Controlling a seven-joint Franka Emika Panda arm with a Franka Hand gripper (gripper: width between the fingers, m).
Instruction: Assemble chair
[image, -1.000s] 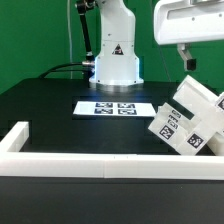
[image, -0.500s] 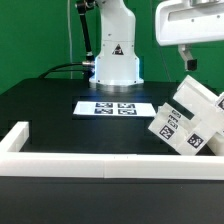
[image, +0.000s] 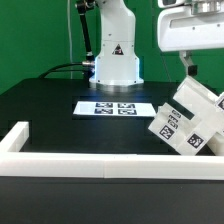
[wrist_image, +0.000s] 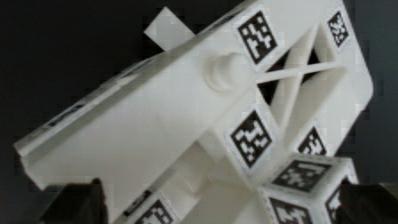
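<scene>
The chair (image: 190, 122) is a cluster of chunky white blocks with black-and-white tags, joined and lying tilted at the exterior view's right, against the white rail. My gripper (image: 192, 68) hangs just above its top edge, apart from it. In the wrist view the chair (wrist_image: 196, 100) fills the picture, showing a round peg and a crossed brace. The gripper (wrist_image: 217, 205) is open, its dark fingertips (wrist_image: 71, 200) far apart at the two lower corners, with chair blocks seen between and beyond them. It holds nothing.
The marker board (image: 117, 106) lies flat in the middle of the black table. A long white border rail (image: 90, 165) runs along the front, with a short arm at the left. The robot base (image: 116, 60) stands behind the board.
The gripper's hand has shifted slightly lower above the chair. The chair has not moved.
</scene>
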